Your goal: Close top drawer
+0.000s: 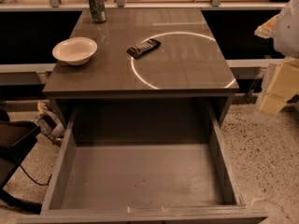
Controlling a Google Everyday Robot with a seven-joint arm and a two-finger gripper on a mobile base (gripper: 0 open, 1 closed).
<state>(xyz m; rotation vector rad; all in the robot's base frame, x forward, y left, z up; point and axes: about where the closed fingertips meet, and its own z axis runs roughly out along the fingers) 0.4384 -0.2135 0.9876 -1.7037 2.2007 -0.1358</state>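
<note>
The top drawer (140,176) is pulled far out of the grey cabinet toward the camera. Its smooth grey inside is bare, and its front panel (145,214) runs along the bottom edge of the view; the handle is hidden. My gripper (274,93), a cream-coloured part below the white arm (287,27), is at the right edge of the view. It hangs to the right of the cabinet, apart from the drawer and above the floor.
On the cabinet top (187,64) are a white bowl (74,50) at the left, a green can (97,6) at the back and a black remote (144,47) in the middle. Dark gear and a cable (18,148) lie on the floor at the left. Speckled floor (266,153) lies to the right.
</note>
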